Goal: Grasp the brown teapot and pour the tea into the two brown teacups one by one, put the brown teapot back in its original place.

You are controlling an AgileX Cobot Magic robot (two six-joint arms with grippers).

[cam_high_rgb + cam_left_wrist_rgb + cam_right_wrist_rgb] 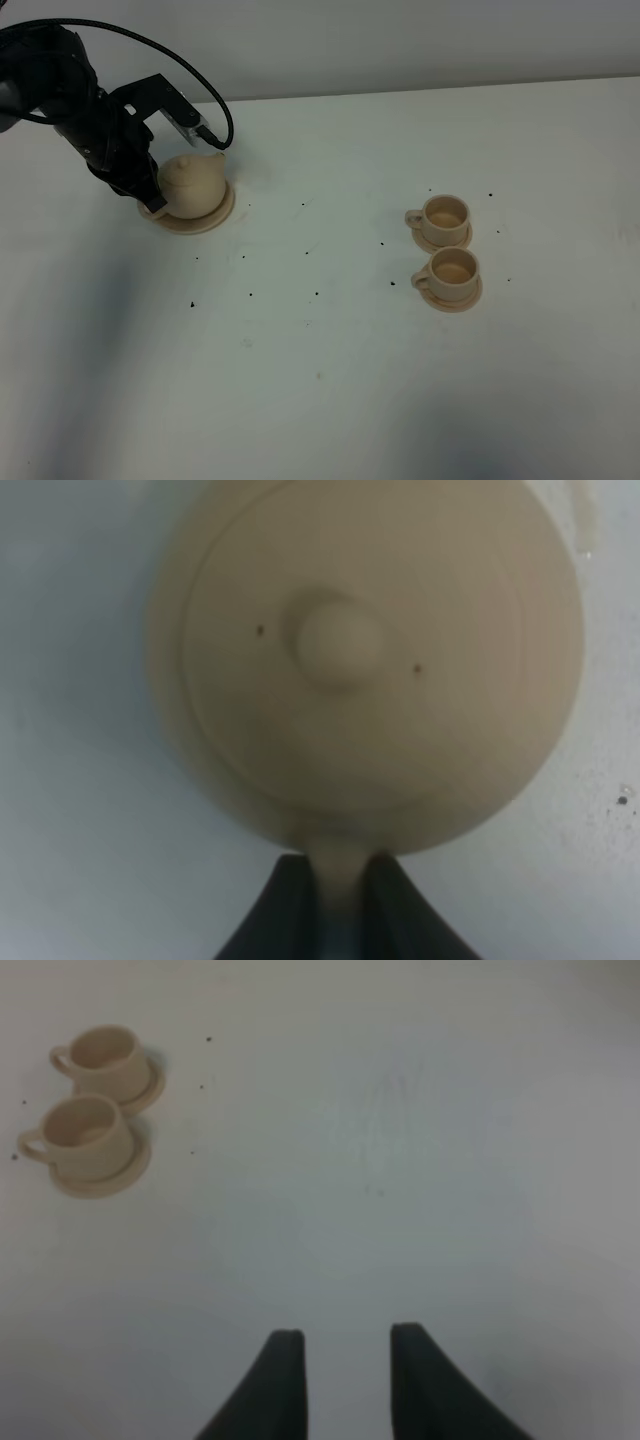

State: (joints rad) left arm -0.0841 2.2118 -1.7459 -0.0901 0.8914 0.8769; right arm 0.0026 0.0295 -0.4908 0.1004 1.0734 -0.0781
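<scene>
My left gripper (340, 905) is clenched on the loop handle (338, 872) of the round, squat light-tan ceramic teapot (193, 180), which sits on its wide flat tan saucer (218, 216) near the far left corner of the white tabletop (320, 380). The pot's handle-to-spout axis runs away from my jaws toward the right. There, close together right of the centre, stand the farther small tan handled teacup (446, 214) and the nearer teacup (455, 268). My right gripper (345, 1360) hangs released, holding nothing.
</scene>
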